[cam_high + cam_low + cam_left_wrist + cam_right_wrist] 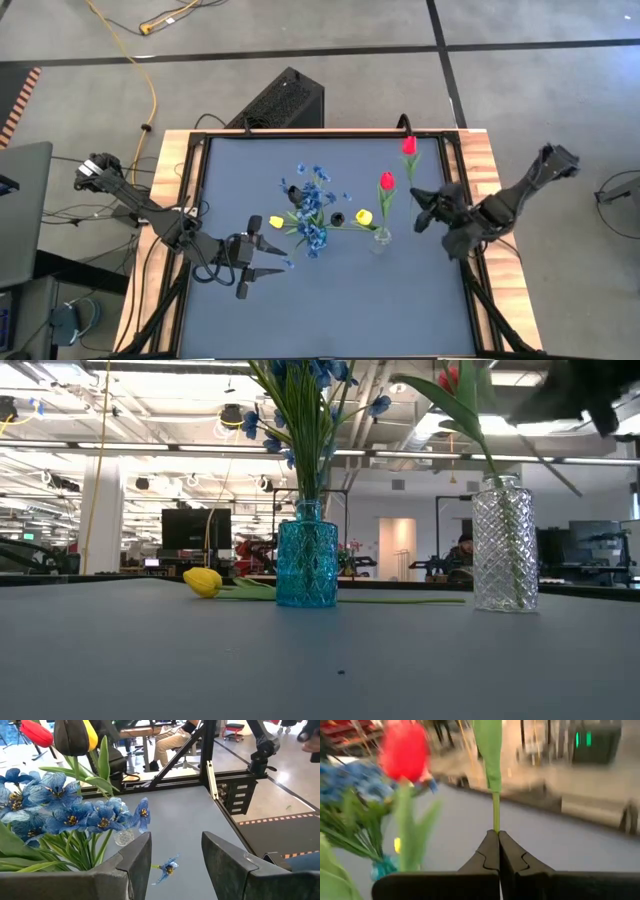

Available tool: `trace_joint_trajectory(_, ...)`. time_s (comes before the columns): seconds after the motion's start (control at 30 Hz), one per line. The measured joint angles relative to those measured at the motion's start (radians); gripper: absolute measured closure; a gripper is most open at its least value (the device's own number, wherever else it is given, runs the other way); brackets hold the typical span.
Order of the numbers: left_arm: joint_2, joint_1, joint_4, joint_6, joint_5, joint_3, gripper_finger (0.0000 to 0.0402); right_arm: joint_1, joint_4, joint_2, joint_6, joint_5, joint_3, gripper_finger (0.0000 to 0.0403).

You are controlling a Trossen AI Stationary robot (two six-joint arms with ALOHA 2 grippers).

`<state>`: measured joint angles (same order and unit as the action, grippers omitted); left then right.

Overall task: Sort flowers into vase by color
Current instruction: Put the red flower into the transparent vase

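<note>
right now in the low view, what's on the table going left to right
yellow tulip lying on the table → blue vase holding the blue blossoms → clear vase with a green stem in it

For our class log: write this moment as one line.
right end effector: shut on red tulip stem | left end effector: open, by blue flowers | clear vase: two tulips in

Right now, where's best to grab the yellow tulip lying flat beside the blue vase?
Probably the stem of the yellow tulip just behind its head, from above, fingers across it: it lies flat, and the blue vase crowds the rest.
</note>
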<state>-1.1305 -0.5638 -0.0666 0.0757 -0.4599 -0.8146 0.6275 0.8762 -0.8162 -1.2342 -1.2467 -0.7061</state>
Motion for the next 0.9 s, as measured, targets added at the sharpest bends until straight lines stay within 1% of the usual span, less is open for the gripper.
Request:
trace_joint_trajectory(0.07, 0.0, 0.003, 0.0, 0.004, 0.0, 0.0, 0.0237, 0.048, -0.054, 0.0, 0.108, -0.091, -0.007, 0.0388)
trace_joint_trajectory(0.13, 0.0, 0.004, 0.0, 0.013, 0.0, 0.0, 0.0237, 0.091, -0.154, -0.004, 0.226, -0.146, -0.007, 0.0388)
trace_joint_trajectory(0.27, 0.0, 0.004, 0.0, 0.014, 0.0, 0.0, 0.0237, 0.161, -0.403, -0.033, 0.479, -0.189, -0.007, 0.0388)
trace_joint_trajectory(0.37, 0.0, 0.009, -0.012, 0.007, 0.0, 0.0, 0.0237, 0.204, -0.569, -0.074, 0.619, -0.228, -0.008, 0.0388)
trace_joint_trajectory(0.47, 0.0, 0.02, -0.02, 0.007, 0.0, 0.0, 0.0237, 0.226, -0.648, -0.137, 0.673, -0.28, -0.009, 0.0388)
trace_joint_trajectory(0.6, 0.0, 0.032, -0.029, 0.008, 0.0, 0.0, 0.0237, 0.216, -0.686, -0.231, 0.64, -0.3, -0.009, 0.0388)
trace_joint_trajectory(0.67, 0.0, 0.036, -0.034, 0.012, 0.0, 0.0, 0.0237, 0.21, -0.721, -0.271, 0.643, -0.297, -0.009, 0.0388)
trace_joint_trajectory(0.73, 0.0, 0.038, -0.04, 0.016, 0.001, 0.0, 0.0237, 0.206, -0.75, -0.298, 0.685, -0.257, -0.024, 0.0388)
trace_joint_trajectory(0.8, 0.0, 0.038, -0.043, 0.016, 0.002, 0.0, 0.0237, 0.207, -0.798, -0.311, 0.763, -0.189, -0.054, 0.0388)
trace_joint_trajectory(0.9, 0.0, 0.038, -0.057, 0.015, 0.002, 0.0, 0.0237, 0.21, -0.901, -0.318, 0.935, -0.085, -0.087, 0.0388)
